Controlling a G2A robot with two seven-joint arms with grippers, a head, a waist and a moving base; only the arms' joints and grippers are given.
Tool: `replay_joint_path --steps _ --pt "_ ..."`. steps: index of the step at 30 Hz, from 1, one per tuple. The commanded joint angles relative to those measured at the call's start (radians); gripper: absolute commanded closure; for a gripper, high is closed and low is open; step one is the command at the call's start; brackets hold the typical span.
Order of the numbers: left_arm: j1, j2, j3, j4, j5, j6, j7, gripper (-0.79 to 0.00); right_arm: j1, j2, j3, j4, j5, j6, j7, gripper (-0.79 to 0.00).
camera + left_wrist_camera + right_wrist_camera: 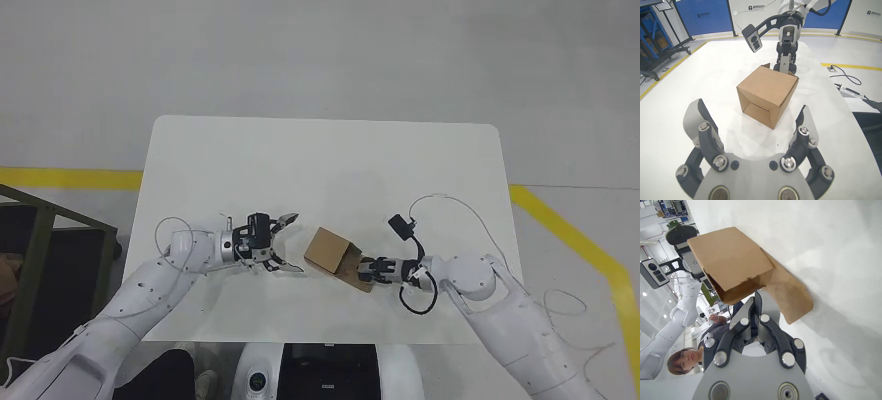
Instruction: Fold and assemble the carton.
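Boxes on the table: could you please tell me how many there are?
1. The box lies on the table; the right gripper is shut on its open end, and the open left gripper faces it without touching. None looks hidden.

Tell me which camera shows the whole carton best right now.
Left wrist view: the carton stands whole in frame beyond the open left pincer. The right wrist view shows its flap end close up, partly behind the right pincer; the top view shows it small.
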Motion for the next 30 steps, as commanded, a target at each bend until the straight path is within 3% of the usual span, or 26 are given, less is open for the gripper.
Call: replay_joint_path --steps 1,22,30 --pt "-0.001 0.001 0.011 -0.002 0.013 -0.031 0.010 -0.785 0.013 -0.002 -0.005 0.018 0.002 -0.014 -0.002 0.000" --pt "-0.037 -0.008 0.064 0.051 0.046 -0.041 0.045 -0.785 0.225 -0.057 -0.115 0.229 0.006 -0.133 -0.019 0.000" --pt "-0.060 -0.037 0.118 0.050 0.018 0.000 0.037 -0.785 0.255 -0.075 -0.145 0.267 0.026 -0.146 -0.022 0.000"
